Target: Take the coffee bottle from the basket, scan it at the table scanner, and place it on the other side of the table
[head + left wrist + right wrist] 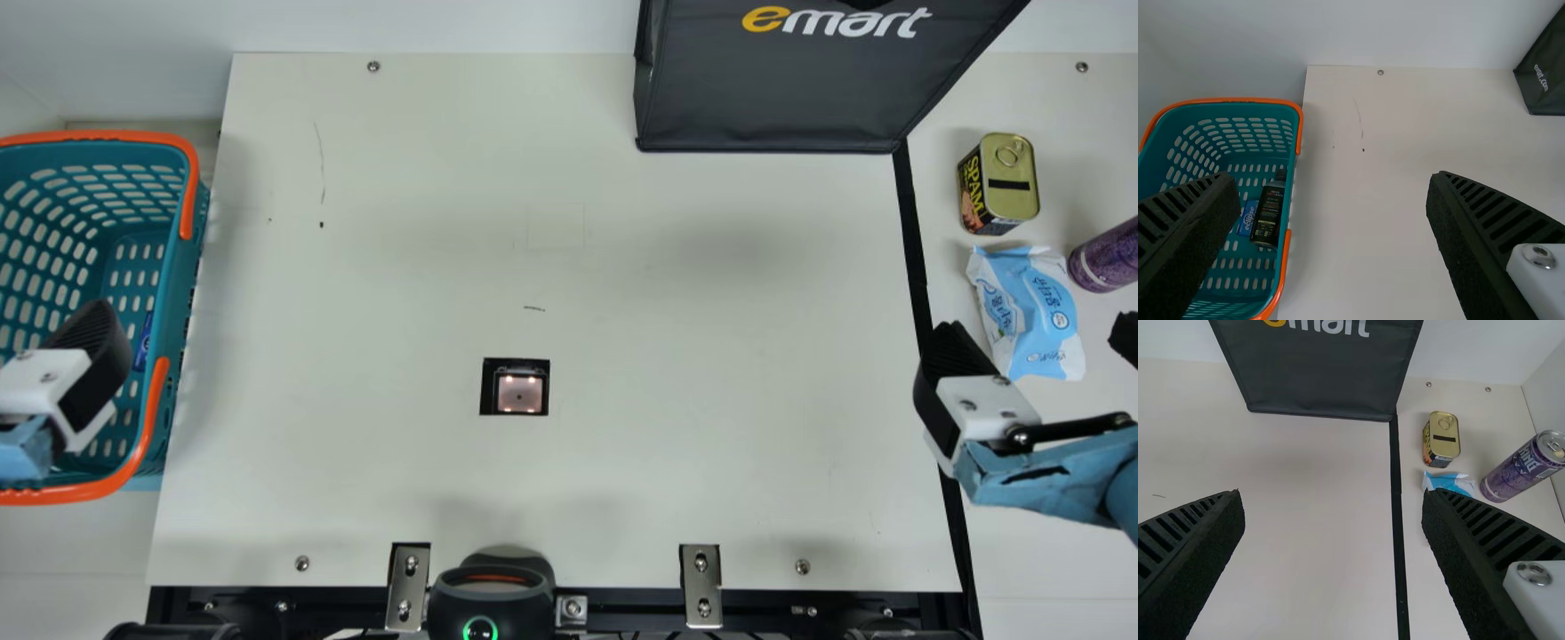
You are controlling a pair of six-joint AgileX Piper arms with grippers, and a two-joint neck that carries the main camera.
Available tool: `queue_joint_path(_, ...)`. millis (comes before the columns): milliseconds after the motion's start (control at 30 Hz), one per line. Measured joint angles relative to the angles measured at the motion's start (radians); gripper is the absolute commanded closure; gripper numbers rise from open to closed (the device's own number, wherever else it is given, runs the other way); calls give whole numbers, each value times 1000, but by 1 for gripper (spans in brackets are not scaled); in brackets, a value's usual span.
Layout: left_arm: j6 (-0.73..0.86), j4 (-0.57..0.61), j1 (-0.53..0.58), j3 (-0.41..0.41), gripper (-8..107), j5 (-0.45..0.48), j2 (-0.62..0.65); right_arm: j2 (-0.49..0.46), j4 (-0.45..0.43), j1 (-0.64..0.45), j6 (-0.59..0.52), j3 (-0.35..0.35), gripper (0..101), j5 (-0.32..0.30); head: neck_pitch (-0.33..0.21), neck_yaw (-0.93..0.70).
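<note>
Pale wall at the back, cream table in front w/ a few scratches. L gripper has its fingers spread wide, nothing btwn them; in the main view it's at the basket side. R gripper, same deal: fingers well apart, no load, over by the far R side.

Next out from L: teal basket w/ orange handles, at the table's L edge. Coffee bottle is in there, dark, by the wall nearest the table, w/ a small blue packet right beside it. Can't tell if it's lying flat or leaning.

Further out, table scanner sits in the tabletop, window lit, roughly mid-way across. Past that, black strip, then the other side: gold-topped tin, light-blue pack, purple can. Dark bag at the back.

Progress, my read: bottle's part of the job is at zero. No pick, no scan, no placement yet. Left TBD: grip bottle, lift it clear of the rim, show its code to the scanner, get it across the strip. Prob. L arm's pick, w/ R maybe finishing.
</note>
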State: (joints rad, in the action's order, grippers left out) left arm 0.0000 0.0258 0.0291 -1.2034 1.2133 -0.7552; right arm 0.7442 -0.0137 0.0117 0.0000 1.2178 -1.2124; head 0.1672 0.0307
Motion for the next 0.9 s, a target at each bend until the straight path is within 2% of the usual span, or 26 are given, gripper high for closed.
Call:
queue_joint_path(133, 0, 0, 0, 0, 9, 0, 0, 0, 0, 0, 0, 0, 6, 0, 2, -35)
queue_joint_path(600, 0, 0, 0, 0, 9, 0, 0, 0, 0, 0, 0, 0, 6, 0, 2, -342)
queue_joint_path(900, 0, 0, 0, 0, 9, 0, 0, 0, 0, 0, 0, 0, 6, 0, 2, -348)
